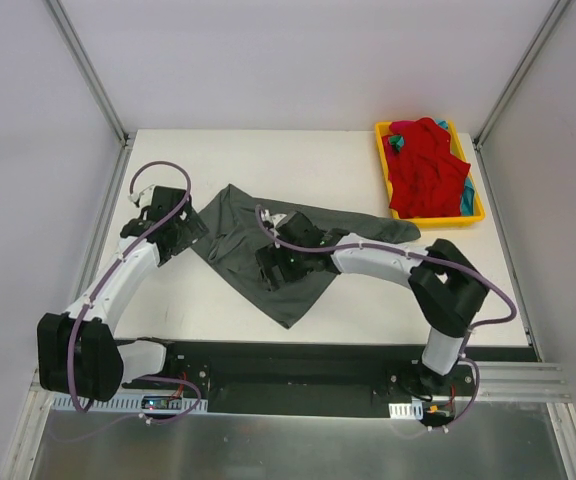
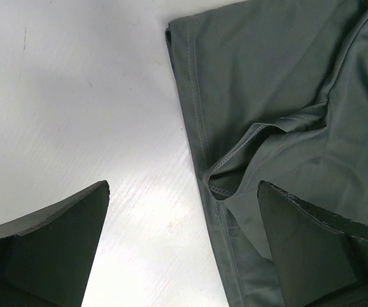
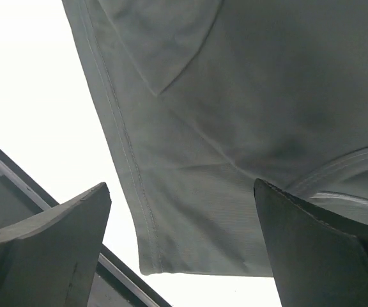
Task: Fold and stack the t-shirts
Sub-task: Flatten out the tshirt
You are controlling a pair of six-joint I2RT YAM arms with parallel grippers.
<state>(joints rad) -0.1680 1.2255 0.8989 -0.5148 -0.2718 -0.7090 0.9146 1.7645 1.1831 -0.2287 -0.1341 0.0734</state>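
A dark charcoal grey t-shirt (image 1: 236, 228) lies crumpled and spread on the white table. My left gripper (image 1: 182, 233) is open at its left edge, with the hemmed edge (image 2: 200, 137) and a fold between the fingers (image 2: 312, 249). My right gripper (image 1: 273, 268) is open above the shirt's near corner (image 3: 190, 211), holding nothing. A bright red t-shirt (image 1: 426, 168) lies bunched in the yellow tray (image 1: 380, 152) at the back right, with a bit of a teal one (image 1: 466, 196) under it.
The black base rail (image 1: 308, 365) runs along the table's near edge and shows in the right wrist view (image 3: 75, 230). Metal frame posts (image 1: 88, 70) stand at the back corners.
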